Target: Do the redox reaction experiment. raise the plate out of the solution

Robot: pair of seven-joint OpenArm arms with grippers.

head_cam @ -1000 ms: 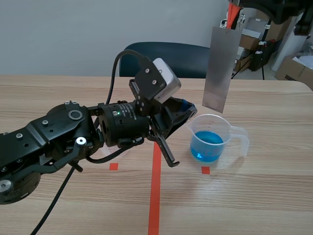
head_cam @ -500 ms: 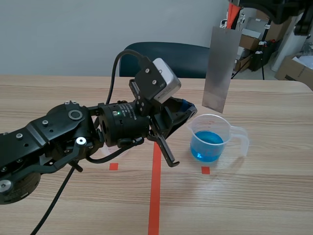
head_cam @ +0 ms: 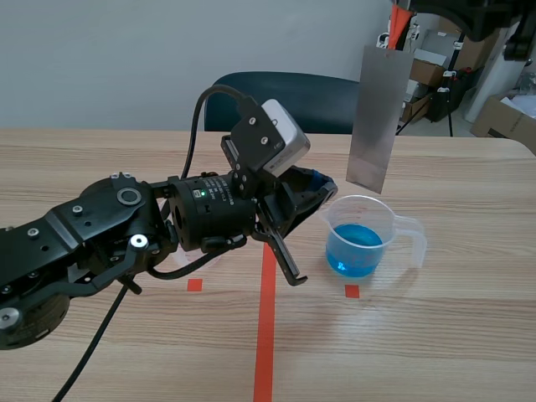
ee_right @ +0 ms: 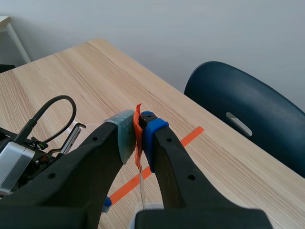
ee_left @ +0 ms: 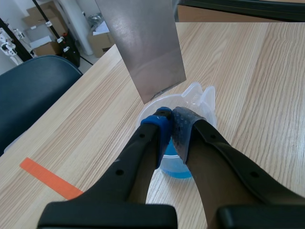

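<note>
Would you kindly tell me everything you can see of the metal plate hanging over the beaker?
The metal plate is a thin, flat, rectangular sheet of dull grey, faintly brushed metal, longer than wide. It hangs nearly upright, leaning slightly, fully out of the blue solution, its lower edge above the rim of the clear beaker and touching nothing there. An orange-red strip at its top edge is pinched in the right claw, which alone carries it.

One plate (head_cam: 374, 117); two beakers (head_cam: 365, 239); one chair (head_cam: 289, 94); two claws: left claw (ee_left: 172, 116), right claw (ee_right: 138, 125).
</note>
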